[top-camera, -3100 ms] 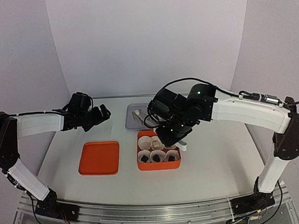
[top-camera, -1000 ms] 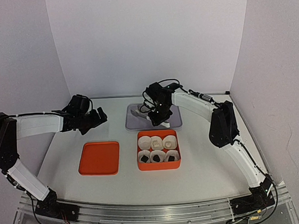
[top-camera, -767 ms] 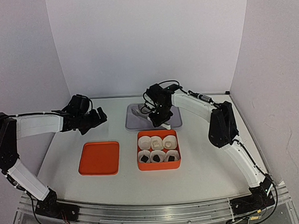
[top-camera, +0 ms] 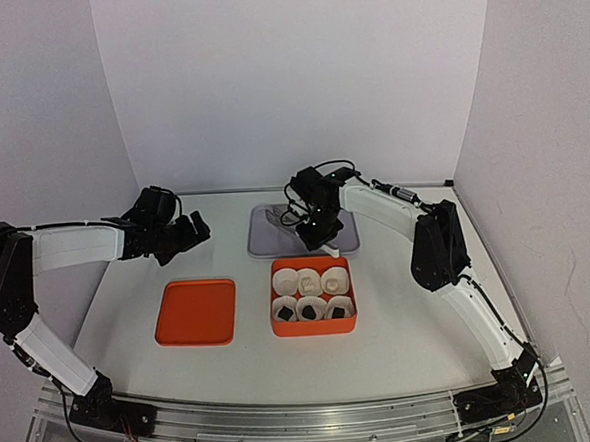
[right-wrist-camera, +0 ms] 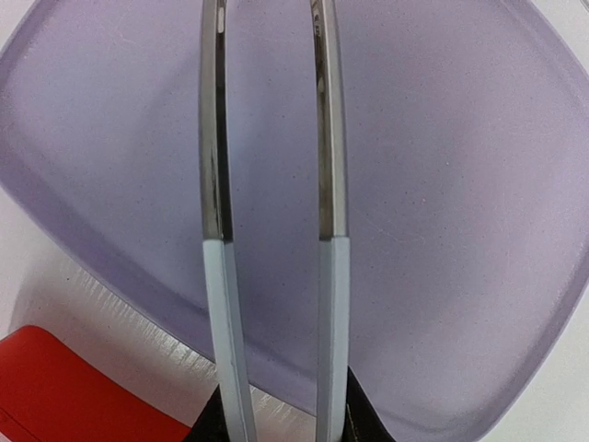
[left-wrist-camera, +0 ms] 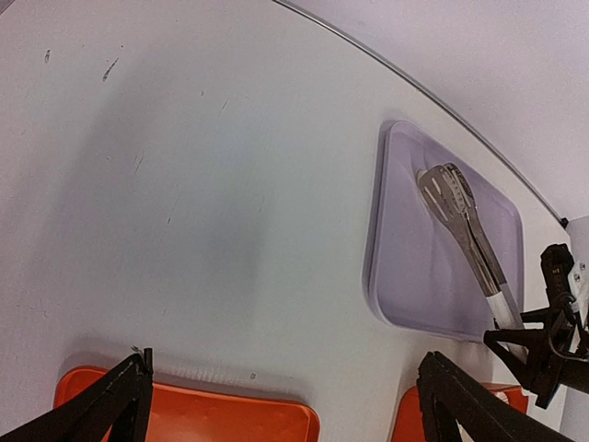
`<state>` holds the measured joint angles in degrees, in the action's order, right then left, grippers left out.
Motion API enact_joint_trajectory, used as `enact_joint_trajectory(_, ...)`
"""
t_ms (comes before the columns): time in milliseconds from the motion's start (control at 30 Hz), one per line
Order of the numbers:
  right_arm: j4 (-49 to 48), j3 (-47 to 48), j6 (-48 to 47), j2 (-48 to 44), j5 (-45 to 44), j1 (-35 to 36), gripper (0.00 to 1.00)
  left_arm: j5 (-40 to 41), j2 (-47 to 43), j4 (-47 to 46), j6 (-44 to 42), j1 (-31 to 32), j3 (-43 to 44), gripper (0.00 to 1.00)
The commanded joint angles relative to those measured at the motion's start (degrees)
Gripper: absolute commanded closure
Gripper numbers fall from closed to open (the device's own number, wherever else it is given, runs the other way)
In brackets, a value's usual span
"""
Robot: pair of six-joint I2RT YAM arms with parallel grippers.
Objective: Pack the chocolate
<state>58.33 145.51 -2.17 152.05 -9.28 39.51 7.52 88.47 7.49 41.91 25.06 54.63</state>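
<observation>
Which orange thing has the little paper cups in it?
The orange box on the right, beside the purple tray. It holds six cups; the orange lid to its left lies flat.

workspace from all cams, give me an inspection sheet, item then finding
surface: white table, faint scuffs
job's things: chocolate, two cream, three dark, one per paper cup in the orange box, back-left cup empty; another cream one at the tong tips on the tray; orange lid lies beside it, off
clutter: nothing seen
grippers: left gripper open above the table; right gripper shut on the tongs over the grey tray
cables: black cable looped over the right arm
surroundings: plain white walls
</observation>
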Motion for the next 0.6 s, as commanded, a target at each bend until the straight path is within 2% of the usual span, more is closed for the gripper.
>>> enact_joint_trajectory(0,-0.5,1.5,-1.0,-1.2,-1.2,-0.1,0.89,1.0,-2.4,-0.4,-0.5,-0.3,0.0,0.0)
enact_joint_trajectory(167,-0.6,1.6,-1.8,-2.9,-1.5,-0.1,0.93,1.0,-3.3,-0.5,-0.4,-0.4,-0.5,0.0)
enact_joint_trajectory(300,-1.4,0.7,-2.3,-4.9,-1.9,0.0,1.0,1.1,-4.1,-0.7,-0.3,-0.4,-0.6,0.0)
enact_joint_trajectory(567,-4.0,-3.5,-2.3,-11.0,1.4,0.0,1.0,0.9,-5.3,-1.4,-0.2,-0.4,-1.4,0.0)
